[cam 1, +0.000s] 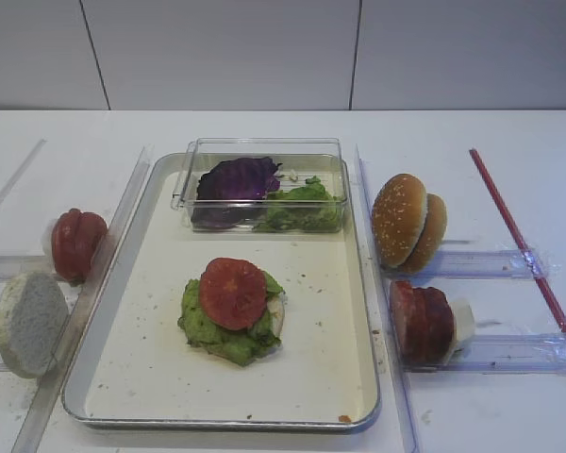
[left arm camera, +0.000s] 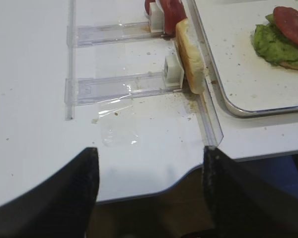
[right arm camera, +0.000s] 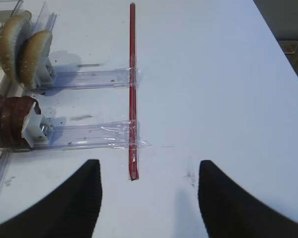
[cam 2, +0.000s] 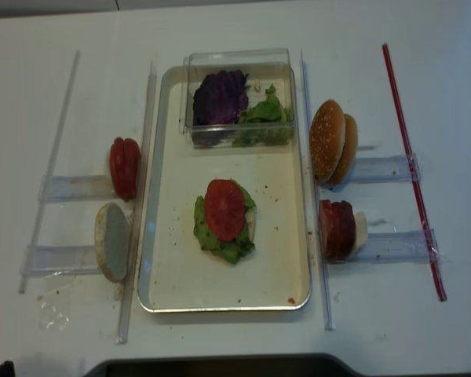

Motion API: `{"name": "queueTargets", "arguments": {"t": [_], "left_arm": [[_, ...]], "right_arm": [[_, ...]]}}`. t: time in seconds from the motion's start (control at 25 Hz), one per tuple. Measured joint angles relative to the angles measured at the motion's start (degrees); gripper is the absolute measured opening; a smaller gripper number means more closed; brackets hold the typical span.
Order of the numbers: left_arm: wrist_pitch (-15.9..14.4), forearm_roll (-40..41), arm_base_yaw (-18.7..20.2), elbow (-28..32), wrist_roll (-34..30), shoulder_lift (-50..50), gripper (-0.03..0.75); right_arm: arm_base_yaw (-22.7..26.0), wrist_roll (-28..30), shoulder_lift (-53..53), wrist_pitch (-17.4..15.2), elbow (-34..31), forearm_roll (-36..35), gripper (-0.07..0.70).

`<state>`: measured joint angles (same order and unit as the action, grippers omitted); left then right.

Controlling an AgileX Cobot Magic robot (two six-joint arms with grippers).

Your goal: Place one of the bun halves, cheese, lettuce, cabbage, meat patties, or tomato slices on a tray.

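The left pincer hangs released over the white worktop, holding nothing. Ahead and right of it, the silver-rimmed rectangular tray carries a bright-red tomato slice on ruffled green lettuce. The right pincer is released too; the sesame-speckled bun halves and dark brownish-red meat patties stand ahead to its left.

left pincer fingers spread wide, nothing between; right pincer likewise, hovering well above the table
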<state>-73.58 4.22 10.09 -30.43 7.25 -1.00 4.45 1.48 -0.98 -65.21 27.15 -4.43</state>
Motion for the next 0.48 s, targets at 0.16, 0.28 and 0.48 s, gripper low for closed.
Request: {"name": "queueTargets", "arguments": {"t": [0.16,0.28,0.48], "left_arm": [[0.0,0.0,0.0,0.1,-0.4,0.0,0.433],[0.7,0.0,0.0,0.5,-1.1,0.0,0.433],[4.8,0.1,0.0,2.5,-1.6,0.0,0.433]], "right_arm": [[0.0,0.0,0.0,0.0,0.0,0.0,0.445],[0.0,-0.1,0.0,0.0,0.0,0.0,0.445],[0.0,-0.2,0.0,-0.1,0.0,0.0,0.445]]}}
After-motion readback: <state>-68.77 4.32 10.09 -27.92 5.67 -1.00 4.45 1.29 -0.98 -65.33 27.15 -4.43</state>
